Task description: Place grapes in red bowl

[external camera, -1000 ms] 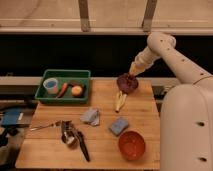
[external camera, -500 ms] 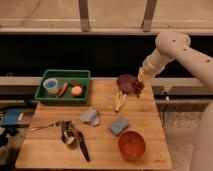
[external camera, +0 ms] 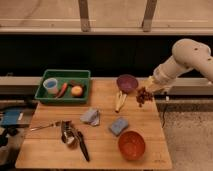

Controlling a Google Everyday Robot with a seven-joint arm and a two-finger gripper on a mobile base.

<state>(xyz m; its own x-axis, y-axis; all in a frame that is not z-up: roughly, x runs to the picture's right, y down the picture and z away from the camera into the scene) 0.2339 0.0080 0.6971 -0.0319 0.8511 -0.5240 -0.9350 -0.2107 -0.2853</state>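
Green tray (external camera: 42,94): far left part of the desk (external camera: 102,145), rectangular, rim raised.
Tray contents: pale blue cup (external camera: 50,85) at the left end; a thin reddish piece beside it; round orange fruit (external camera: 76,91) toward the right end.
Utensils: metal tools (external camera: 65,131) lying on the near left part of the desk, with a dark handle (external camera: 82,148) angled toward the front edge.
Cloth (external camera: 91,116): grey-blue, crumpled, near the desk's middle.
Sponge (external camera: 119,125): blue-grey block, just right of the cloth.
Yellow item (external camera: 119,100): pale, long, lying in front of the purple bowl; what it is cannot be told.
Purple bowl (external camera: 127,82): at the desk's back edge, right of centre.
Red bowl (external camera: 131,145): near right part of the desk, upright, inside bare.
Grapes (external camera: 144,95): dark cluster hanging in the air over the right part of the desk, just right of the purple bowl, well apart from the red bowl.
Pincer (external camera: 148,88): clenched on the grapes from above, at the end of the white arm (external camera: 186,60) reaching in from the right.
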